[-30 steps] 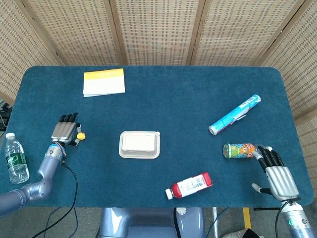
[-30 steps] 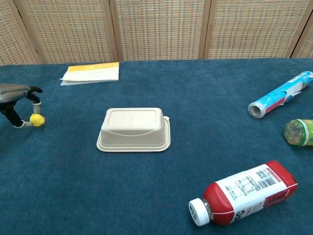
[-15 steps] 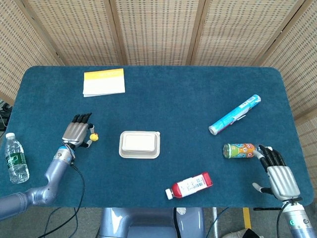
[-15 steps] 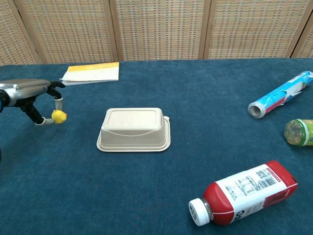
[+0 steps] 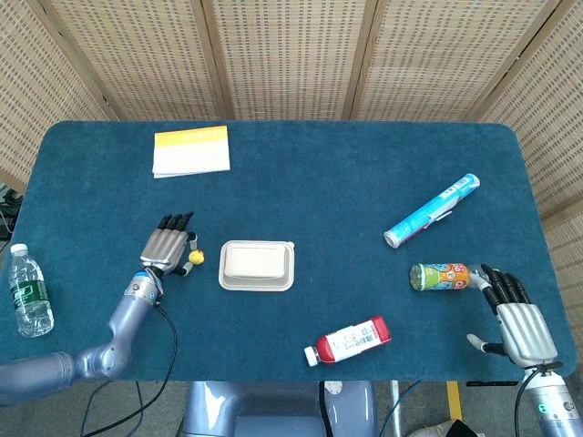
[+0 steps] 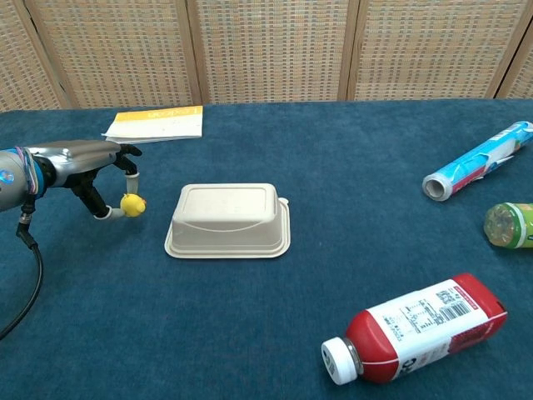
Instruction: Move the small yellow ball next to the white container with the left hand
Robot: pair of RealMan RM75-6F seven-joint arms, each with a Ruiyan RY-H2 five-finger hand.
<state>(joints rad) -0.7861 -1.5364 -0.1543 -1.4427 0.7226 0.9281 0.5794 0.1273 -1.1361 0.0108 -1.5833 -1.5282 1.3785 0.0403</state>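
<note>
Now the left hand pinches the small yellow ball between thumb and a fingertip, above the blue bench. To the right of this hand, near the ball but apart from it, lies the white container. Far across, the right hand rests with fingers spread, holding nothing, beside a colourful bottle

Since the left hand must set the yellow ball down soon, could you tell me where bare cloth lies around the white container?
Bare cloth borders the white container all round. The strip on its left is narrow, where the left hand pinches the yellow ball. Behind, open up to the notepad. The red bottle crowds the front right.
</note>
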